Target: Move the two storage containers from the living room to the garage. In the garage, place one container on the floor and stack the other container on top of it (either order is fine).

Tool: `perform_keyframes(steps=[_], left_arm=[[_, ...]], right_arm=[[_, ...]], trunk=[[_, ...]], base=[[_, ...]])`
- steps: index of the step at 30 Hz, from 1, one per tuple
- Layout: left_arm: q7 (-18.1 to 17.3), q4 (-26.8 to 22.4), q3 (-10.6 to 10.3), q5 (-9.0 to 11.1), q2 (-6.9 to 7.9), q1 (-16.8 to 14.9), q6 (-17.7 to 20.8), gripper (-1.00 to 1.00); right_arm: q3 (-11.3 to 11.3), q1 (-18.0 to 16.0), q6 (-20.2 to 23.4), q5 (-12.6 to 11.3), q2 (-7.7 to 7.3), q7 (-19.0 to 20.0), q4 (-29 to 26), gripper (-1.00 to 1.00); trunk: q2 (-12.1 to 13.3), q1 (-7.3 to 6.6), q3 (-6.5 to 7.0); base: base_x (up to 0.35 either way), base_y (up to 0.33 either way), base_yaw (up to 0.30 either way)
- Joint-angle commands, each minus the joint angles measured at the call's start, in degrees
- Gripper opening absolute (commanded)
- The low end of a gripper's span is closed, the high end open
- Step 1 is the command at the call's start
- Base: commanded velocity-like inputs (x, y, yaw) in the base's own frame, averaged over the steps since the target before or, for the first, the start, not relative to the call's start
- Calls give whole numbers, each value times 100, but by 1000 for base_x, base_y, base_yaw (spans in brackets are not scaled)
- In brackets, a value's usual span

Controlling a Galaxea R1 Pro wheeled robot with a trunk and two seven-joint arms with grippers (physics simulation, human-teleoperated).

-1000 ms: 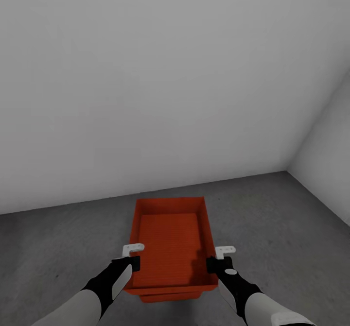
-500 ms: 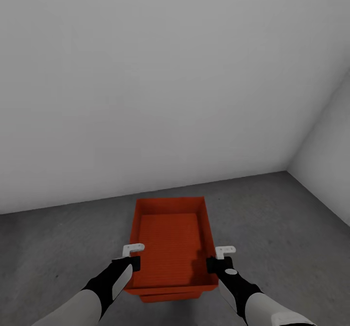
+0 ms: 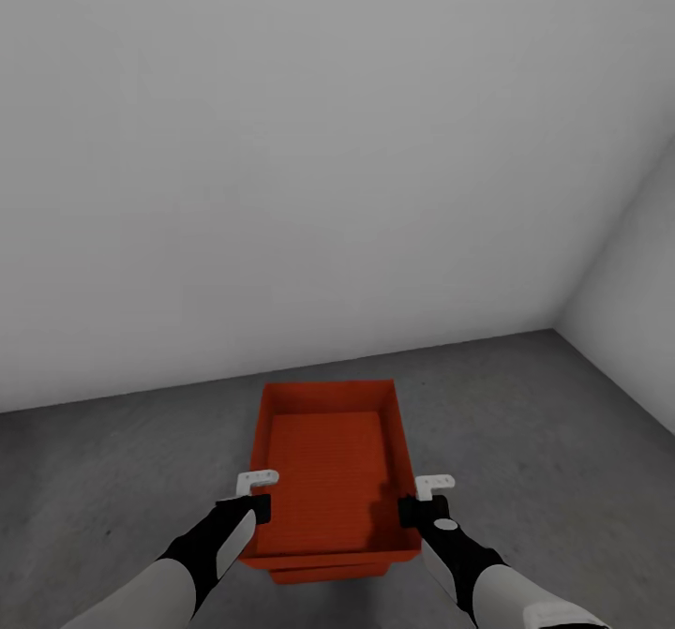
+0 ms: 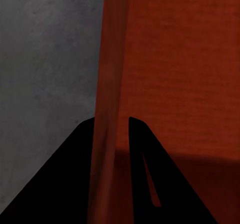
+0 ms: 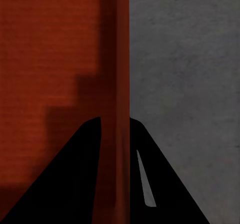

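An orange-red storage container (image 3: 328, 460) hangs just above the dark grey floor (image 3: 525, 423) of the garage, lengthwise in front of me. Under its near end the rim of a second, alike storage container (image 3: 328, 573) peeks out; whether the two touch I cannot tell. My left gripper (image 3: 255, 507) is shut on the upper container's left wall, my right gripper (image 3: 412, 509) on its right wall. In the left wrist view the thin wall (image 4: 112, 58) runs between the black fingers of the left gripper (image 4: 111, 126). The right wrist view shows the opposite wall (image 5: 121, 43) pinched by the right gripper (image 5: 115, 126).
A plain white-grey wall (image 3: 281, 188) rises straight ahead, and a second wall (image 3: 628, 282) meets it at a corner on the right. Speckled floor (image 4: 45, 58) lies on both sides of the containers, as in the right wrist view (image 5: 190, 58).
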Motion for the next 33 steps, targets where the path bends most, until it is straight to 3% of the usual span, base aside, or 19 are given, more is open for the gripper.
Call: perform_keyframes(steps=[1, 10, 33], left_arm=[[85, -23, 213, -176, 13, -8, -260, -100], [83, -23, 213, -182, 12, -8, -260, -100], [80, -23, 212, -162, 12, -8, -261, -100]], right_arm=[[-20, 2, -19, 20, -75, -294, 18, -100], [-20, 3, -22, 28, -83, -293, 19, -100], [-20, 3, -27, 28, -84, -298, 19, -100]], trunk=[[-46, 23, -24], [-407, 221, -186], [-1330, 726, -599]], base=[[0, 0, 48], [0, 0, 125], [0, 0, 4]])
